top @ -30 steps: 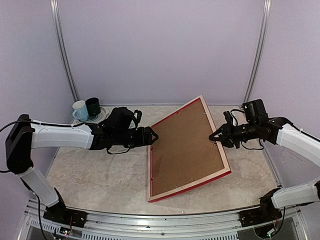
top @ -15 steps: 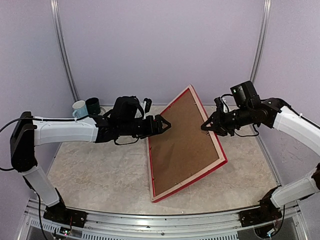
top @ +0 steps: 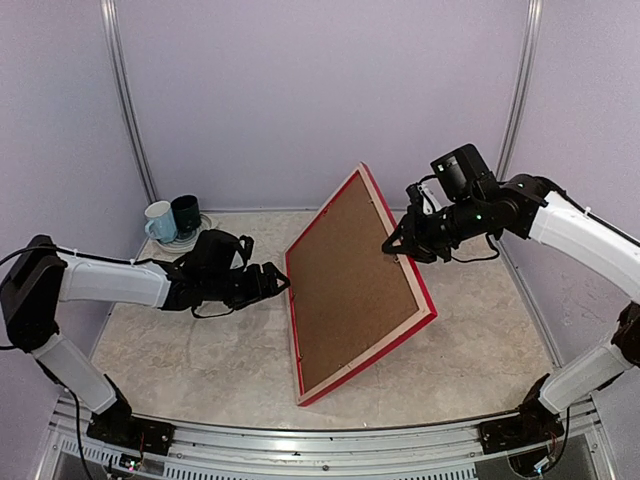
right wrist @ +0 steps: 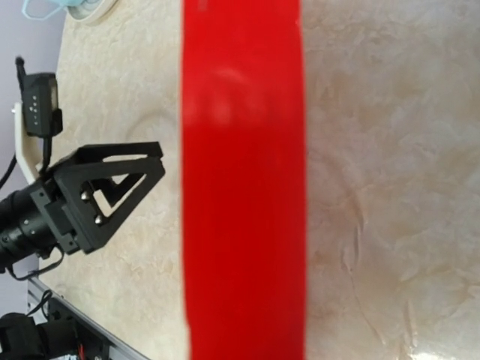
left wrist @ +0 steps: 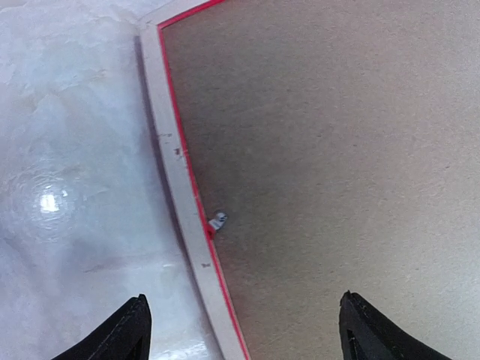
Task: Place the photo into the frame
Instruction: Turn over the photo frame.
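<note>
The frame (top: 293, 325) stands tilted steeply on its near-left edge, its brown backing board (top: 350, 290) facing the camera. My right gripper (top: 392, 248) is shut on the raised right edge, which fills the right wrist view as a red band (right wrist: 244, 187). Low over the table just left of the frame, my left gripper (top: 275, 283) is open and touches nothing. In the left wrist view its fingertips (left wrist: 241, 315) straddle the pale wood rail (left wrist: 176, 187) from a distance, with a small metal tab (left wrist: 217, 221) on the board's edge. The photo is out of view.
A pale mug (top: 160, 222) and a dark mug (top: 186, 215) stand together at the back left of the marble-patterned table (top: 180, 350). Purple walls close in the back and sides. The left arm (right wrist: 82, 210) shows in the right wrist view.
The right gripper has raised the frame's right edge, tipping it much steeper. The left gripper has pulled back left and down from the frame and opened wider.
</note>
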You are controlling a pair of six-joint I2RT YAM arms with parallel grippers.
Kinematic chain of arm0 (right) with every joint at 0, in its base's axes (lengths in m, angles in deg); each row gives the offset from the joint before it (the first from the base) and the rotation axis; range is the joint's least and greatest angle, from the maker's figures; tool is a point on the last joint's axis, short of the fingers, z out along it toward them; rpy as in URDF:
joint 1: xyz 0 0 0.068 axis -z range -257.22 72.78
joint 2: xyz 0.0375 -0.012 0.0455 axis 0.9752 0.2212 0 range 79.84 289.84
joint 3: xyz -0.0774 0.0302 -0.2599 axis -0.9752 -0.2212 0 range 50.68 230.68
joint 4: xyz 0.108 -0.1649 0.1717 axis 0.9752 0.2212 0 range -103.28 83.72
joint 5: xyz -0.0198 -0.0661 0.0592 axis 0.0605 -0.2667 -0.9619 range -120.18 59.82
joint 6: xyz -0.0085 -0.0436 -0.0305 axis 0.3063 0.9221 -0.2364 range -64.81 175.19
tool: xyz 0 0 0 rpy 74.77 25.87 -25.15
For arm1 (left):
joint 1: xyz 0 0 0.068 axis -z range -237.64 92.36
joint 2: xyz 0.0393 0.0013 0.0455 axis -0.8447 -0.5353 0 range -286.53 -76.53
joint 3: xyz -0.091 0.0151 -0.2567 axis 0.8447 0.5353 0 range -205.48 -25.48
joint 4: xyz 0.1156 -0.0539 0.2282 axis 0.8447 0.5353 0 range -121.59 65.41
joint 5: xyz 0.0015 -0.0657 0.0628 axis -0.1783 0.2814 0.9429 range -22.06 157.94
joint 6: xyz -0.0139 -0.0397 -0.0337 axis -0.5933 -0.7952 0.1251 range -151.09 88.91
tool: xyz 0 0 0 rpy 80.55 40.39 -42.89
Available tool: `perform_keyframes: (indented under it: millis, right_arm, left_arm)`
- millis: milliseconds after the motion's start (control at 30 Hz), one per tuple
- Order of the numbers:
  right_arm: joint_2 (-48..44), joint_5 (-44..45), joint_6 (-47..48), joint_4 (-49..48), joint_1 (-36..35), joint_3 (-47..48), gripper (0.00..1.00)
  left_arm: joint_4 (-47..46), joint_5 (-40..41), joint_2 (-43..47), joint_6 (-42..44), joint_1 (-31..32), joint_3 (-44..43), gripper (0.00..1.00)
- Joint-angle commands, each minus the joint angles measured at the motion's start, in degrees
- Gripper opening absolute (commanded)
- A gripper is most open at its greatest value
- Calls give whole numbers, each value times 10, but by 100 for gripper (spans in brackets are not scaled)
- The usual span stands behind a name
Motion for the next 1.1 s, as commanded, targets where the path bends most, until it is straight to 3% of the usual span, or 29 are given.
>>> perform_keyframes:
  millis: [0, 400, 733, 1067]
  right_arm:
    - [-2, 28, -2, -57, -10, 43, 11]
    - [11, 20, -10, -58, -15, 62, 13]
    - [25, -6, -15, -83, -31, 74, 23]
    - [26, -26, -21, -112, -49, 85, 37]
  left_arm:
    - [-28, 1, 8, 2, -21, 29, 82]
    - [-70, -26, -89, 13, -25, 31, 47]
    - [-79, -37, -165, 17, -8, -6, 43]
    - [-82, -36, -185, 15, 1, -16, 42]
